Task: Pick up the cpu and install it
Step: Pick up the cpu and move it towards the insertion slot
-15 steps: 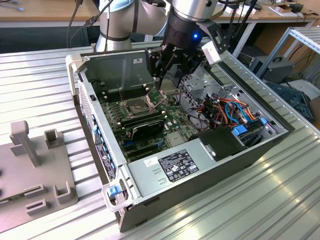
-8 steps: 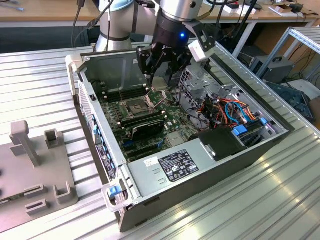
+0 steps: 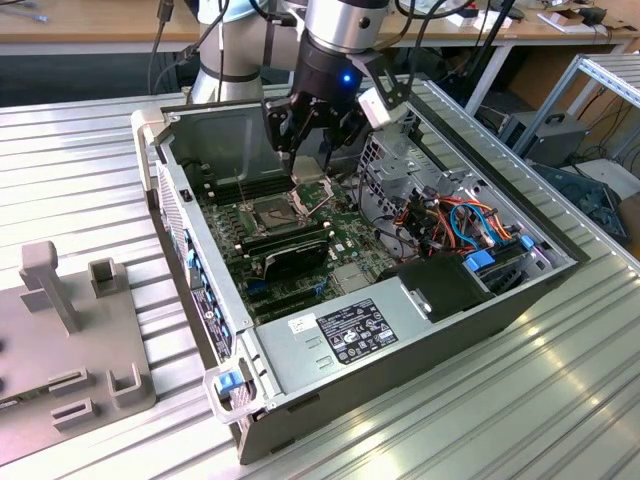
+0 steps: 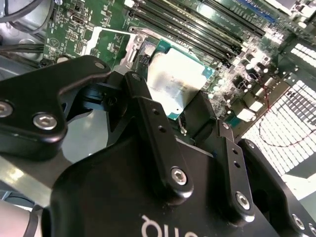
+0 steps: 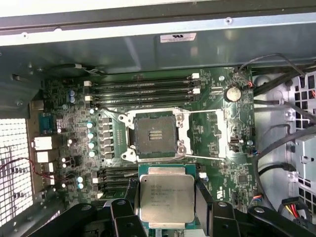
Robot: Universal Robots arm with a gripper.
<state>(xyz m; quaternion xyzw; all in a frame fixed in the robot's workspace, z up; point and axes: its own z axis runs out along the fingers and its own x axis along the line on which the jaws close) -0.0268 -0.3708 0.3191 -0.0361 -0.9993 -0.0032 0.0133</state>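
The cpu point(image 5: 165, 198) is a flat square chip with a dull silver top on a green edge, and my gripper point(image 5: 165, 217) is shut on it, a black finger point(image 5: 127, 217) against each side. It hangs level above the motherboard, just short of the socket point(image 5: 153, 136), which lies open and empty with its shiny frame point(image 5: 210, 136) swung aside. The second wrist view shows the cpu point(image 4: 175, 84) between the fingers point(image 4: 148, 113). In the exterior view my gripper point(image 3: 305, 150) hovers over the socket point(image 3: 272, 210) inside the open computer case point(image 3: 200, 290).
Memory slots point(image 5: 143, 86) run beside the socket. A long black expansion card point(image 3: 285, 255) stands close to it, with the power supply point(image 3: 350, 335) beyond. Coloured cables point(image 3: 460, 220) and a drive cage point(image 3: 400, 165) crowd the exterior view's right. A grey fixture point(image 3: 60, 330) sits outside the case.
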